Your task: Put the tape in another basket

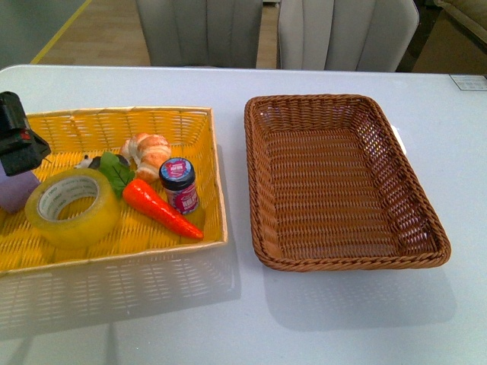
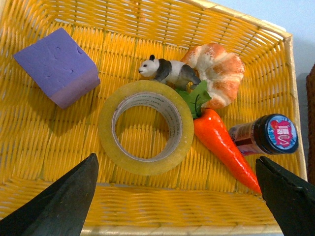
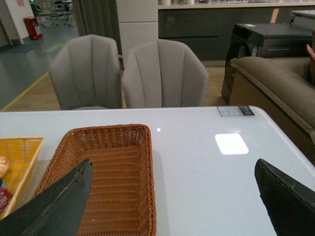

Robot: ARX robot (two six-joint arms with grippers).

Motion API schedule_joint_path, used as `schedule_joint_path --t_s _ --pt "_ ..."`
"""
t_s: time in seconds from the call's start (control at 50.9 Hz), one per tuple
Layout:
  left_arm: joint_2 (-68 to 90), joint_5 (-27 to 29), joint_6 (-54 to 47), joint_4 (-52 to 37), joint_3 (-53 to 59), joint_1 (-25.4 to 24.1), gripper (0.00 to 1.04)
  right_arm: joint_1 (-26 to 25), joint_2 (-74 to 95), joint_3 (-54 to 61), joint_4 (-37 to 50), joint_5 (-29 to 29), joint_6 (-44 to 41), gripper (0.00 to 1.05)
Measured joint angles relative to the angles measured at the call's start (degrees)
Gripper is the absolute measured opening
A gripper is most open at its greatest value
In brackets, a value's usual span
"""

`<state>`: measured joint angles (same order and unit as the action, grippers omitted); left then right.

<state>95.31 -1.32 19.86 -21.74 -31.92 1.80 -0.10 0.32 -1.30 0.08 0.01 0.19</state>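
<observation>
On the white table (image 1: pixel 228 319), in the front view, two baskets are set side by side but apart: a yellow basket (image 1: pixel 218 175) at 9 o'clock and the brown wicker basket (image 1: pixel 342 182) at 3 o'clock. The tape (image 1: pixel 72 207) (image 2: pixel 146 127) is found in the yellow basket, toward its 7 o'clock corner, lying flat with the core opening upward.

Around the roll, by the front view, several things are seen:
- An orange carrot (image 1: pixel 160 209) is laid at 3 o'clock.
- A small dark-lidded jar (image 1: pixel 179 185) is stood just beyond the carrot.
- A croissant (image 1: pixel 150 154) is placed at 2 o'clock.
- A purple block (image 1: pixel 15 190) is seen at 9 o'clock.
- A panda figure (image 2: pixel 167 71) is set just beside the roll's rim at 12 o'clock.

The left gripper (image 2: pixel 175 162) is held above the yellow basket with its jaws spread wide. The roll is framed between the two fingers in the left wrist view, and nothing is touched or pinched. A black part of the left arm (image 1: pixel 19 144) is shown at 10 o'clock from the roll.

The right gripper (image 3: pixel 172 164) is likewise held with jaws spread and nothing between them. The brown wicker basket (image 3: pixel 113 172) and two grey chairs (image 3: pixel 162 73) are shown in its wrist view.
</observation>
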Motion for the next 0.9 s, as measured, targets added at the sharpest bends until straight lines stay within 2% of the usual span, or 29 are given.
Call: schedule_joint_path --t_s 0.412,0.609,0.903 --pt "12.9 2.4 2.6 0.9 -6.5 0.7 0.96 0.0 0.0 0.0 0.0 0.0 0.0 0.96" --pt "18.2 4.3 3.3 3.0 -9.5 -1.2 0.96 0.0 0.0 0.0 0.0 0.0 0.0 0.96" --pt "22.9 4.5 4.0 5.1 -13.0 -2.4 0.96 0.0 0.0 0.0 0.0 0.0 0.0 0.96"
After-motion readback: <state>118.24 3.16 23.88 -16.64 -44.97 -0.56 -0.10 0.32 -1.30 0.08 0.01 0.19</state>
